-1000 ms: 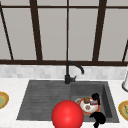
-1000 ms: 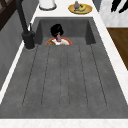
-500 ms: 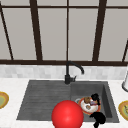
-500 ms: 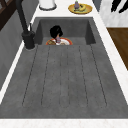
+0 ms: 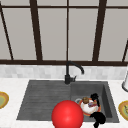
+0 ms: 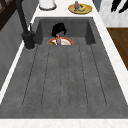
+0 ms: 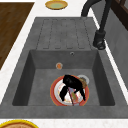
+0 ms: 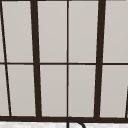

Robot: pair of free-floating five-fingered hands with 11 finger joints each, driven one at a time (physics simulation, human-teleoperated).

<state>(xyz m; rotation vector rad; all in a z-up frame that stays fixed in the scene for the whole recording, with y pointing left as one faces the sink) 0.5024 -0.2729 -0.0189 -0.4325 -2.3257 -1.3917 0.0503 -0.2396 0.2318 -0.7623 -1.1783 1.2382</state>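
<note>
Fingers of one hand (image 7: 72, 85) hang down over the red-rimmed white plate (image 7: 53, 93) in our sink basin (image 7: 41, 80); we cannot tell whether they grip it. No writing reads anywhere. Another hand (image 5: 98, 118) floats at the sink's front edge.

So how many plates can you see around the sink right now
3: a red-rimmed plate in the basin under a hand, a yellow plate on the left counter, and another yellow plate on the right counter. The red ball may hide more.

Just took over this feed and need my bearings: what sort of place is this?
Most likely a kitchen sink area: a grey sink basin with a black curved faucet, white countertop, and dark-framed window behind.
</note>
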